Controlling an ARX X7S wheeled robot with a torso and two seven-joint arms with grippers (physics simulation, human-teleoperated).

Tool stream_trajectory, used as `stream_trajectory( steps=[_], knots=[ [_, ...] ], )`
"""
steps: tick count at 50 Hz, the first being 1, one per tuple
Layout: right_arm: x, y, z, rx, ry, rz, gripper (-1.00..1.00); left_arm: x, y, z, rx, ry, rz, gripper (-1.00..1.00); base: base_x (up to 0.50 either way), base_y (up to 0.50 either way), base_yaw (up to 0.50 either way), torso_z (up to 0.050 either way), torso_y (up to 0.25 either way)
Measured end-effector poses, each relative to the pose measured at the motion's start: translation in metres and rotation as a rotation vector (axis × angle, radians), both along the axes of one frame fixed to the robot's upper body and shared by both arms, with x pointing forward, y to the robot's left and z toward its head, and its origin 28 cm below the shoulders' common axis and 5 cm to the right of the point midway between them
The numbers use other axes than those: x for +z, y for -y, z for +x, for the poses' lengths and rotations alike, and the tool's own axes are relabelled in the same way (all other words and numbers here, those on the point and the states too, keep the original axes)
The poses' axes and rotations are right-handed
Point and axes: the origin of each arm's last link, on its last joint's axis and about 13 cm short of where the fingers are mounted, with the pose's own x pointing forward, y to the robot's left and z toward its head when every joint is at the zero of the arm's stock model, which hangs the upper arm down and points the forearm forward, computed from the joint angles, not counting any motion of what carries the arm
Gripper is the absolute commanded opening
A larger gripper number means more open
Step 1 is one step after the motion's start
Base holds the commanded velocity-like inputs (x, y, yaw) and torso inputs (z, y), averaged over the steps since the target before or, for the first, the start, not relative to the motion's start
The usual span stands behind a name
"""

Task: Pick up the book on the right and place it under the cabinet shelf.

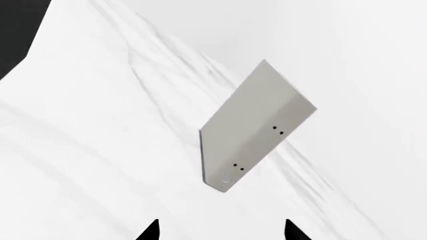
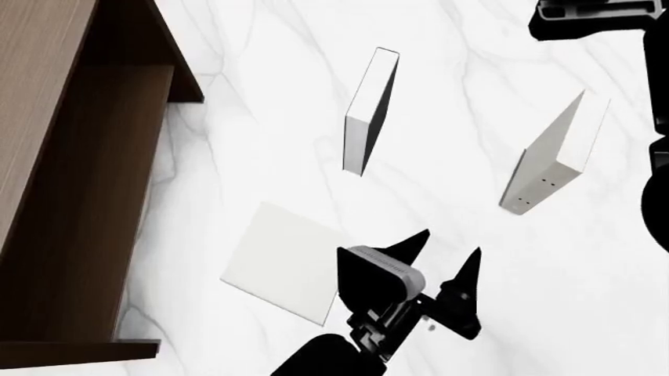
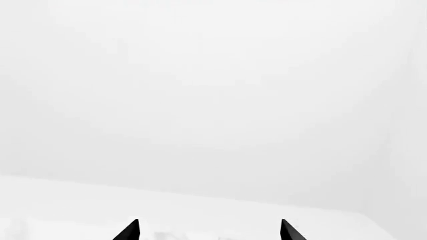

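White marble-veined desk carries three books and a cabinet. The tall dark brown wood-grain cabinet shelf fills the left edge of the head view, its open side facing the desk. The thin, nearly square book with a plain pale grey cover lies flat on the desk, just right of the cabinet's near end and apart from it. Left gripper hovers near the front of the desk, just to the right of the flat book; its right edge passes behind the gripper body in the head view, and contact cannot be confirmed. Its jaws stand spread apart with only bare marble visible between the two black tips, gripping nothing. Farther back, a white-paged book with a black cover stands upright on its edge, well apart from the flat book. To the right, a pale book with small dots on its spine stands upright and slightly tilted; the left wrist view shows it ahead of the left jaws, clear of them. Right gripper: only two dark tips show in its wrist view, set wide apart, nothing between them, facing blank white background. A black part of the right arm sits at the head view's upper right corner.
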Motion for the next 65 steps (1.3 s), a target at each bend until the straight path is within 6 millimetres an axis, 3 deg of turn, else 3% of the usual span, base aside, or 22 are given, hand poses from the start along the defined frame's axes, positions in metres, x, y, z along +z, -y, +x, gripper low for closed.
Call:
stream_trajectory(
  steps=[28, 65],
  knots=[
    [0.004, 0.000, -0.003, 0.009, 0.014, 0.005, 1.00, -0.004, -0.012, 0.003, -0.035, 0.046, 0.078, 1.00, 0.00, 0.00, 0.00, -0.001, -0.005],
    [0.007, -0.001, -0.005, 0.015, 0.020, 0.003, 1.00, -0.006, -0.040, 0.002, 0.059, 0.063, 0.120, 1.00, 0.00, 0.00, 0.00, -0.001, -0.004]
  ],
)
